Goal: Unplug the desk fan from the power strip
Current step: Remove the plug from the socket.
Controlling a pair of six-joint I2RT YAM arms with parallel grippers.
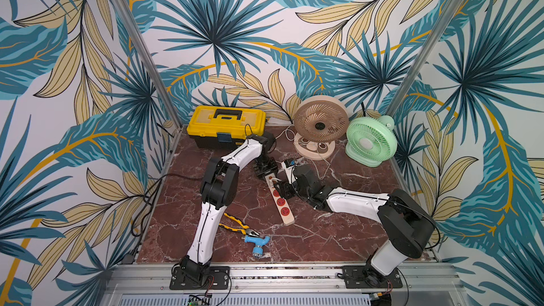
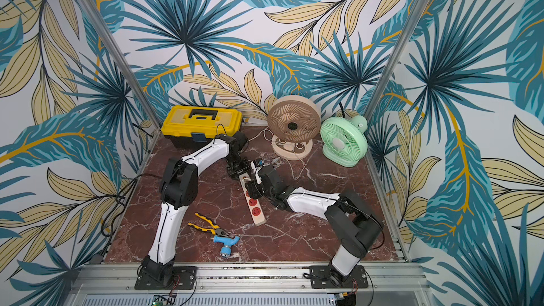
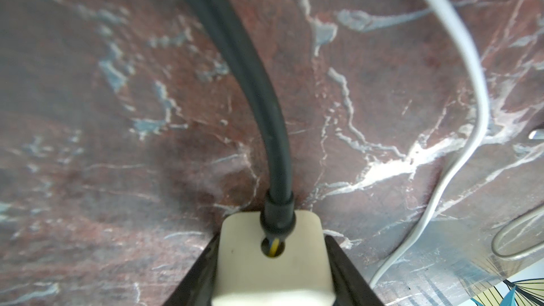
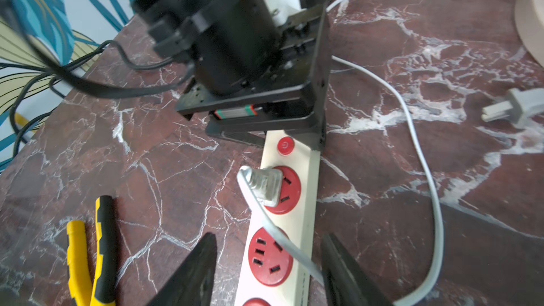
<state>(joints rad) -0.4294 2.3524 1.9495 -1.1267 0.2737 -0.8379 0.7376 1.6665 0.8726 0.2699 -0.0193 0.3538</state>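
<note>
Yellow toolbox (image 1: 203, 126), lid down, black handle on top, sits at the back left of the red marble tabletop (image 1: 323, 236), left of centre in both top views. Green fan (image 1: 371, 141) is upright at back right, grille toward the camera. Yellow-black pliers (image 1: 250, 232) lie flat at lower centre. Blue plastic tap (image 1: 257, 241) is just beside the pliers' head, contact unclear. Right wrist view shows a loose grey two-pin plug (image 4: 515, 107) lying on the marble. Leaf-print wallpaper (image 1: 206, 25) covers all walls. Slanted aluminium posts (image 1: 139, 45) stand at the back corners.
</note>
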